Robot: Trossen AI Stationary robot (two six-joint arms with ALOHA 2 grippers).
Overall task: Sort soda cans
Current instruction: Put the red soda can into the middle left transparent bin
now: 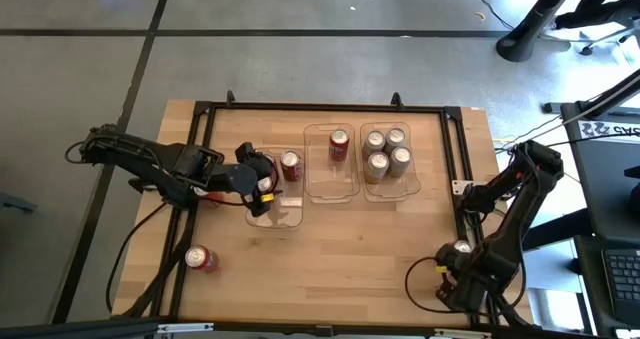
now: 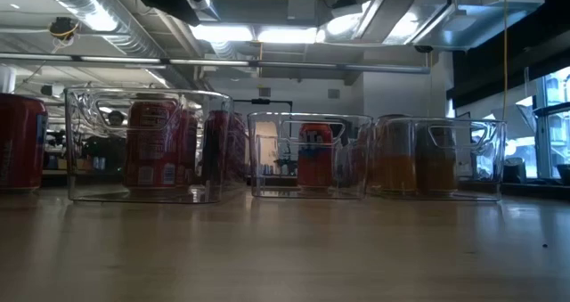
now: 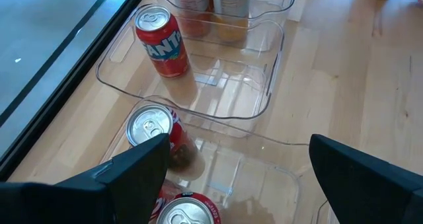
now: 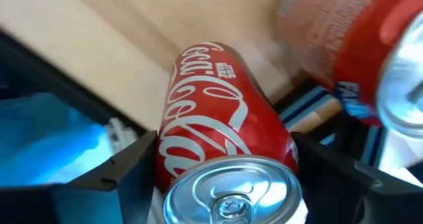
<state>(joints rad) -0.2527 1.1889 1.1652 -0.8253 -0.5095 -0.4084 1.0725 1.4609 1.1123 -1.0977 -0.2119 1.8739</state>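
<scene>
Three clear trays stand in a row at mid-table. The left tray (image 1: 283, 217) holds three red soda cans (image 3: 151, 128) (image 3: 185, 212), the middle tray (image 1: 330, 191) one red can (image 3: 158, 40), and the right tray (image 1: 390, 192) several gold cans (image 1: 386, 151). My left gripper (image 3: 238, 178) hovers open above the left tray and touches nothing. Another red can (image 1: 201, 259) stands on the bare wood near the front left. At the table's near right corner my right gripper (image 1: 461, 254) is shut on a red Coca-Cola can (image 4: 221, 138). My right gripper has the Coca-Cola can between its two fingers, one on each side of the body just below the silver top (image 4: 228, 191). The fingers (image 4: 125, 168) come from above, pointing steeply down. Whether the can's bottom still rests on the table, I cannot tell.
A second red can (image 4: 344, 45) is close beside the held one, blurred in the right wrist view. A black metal frame (image 1: 455, 169) runs along the table's edges. Bare wood (image 1: 340, 269) lies between the trays and the near edge.
</scene>
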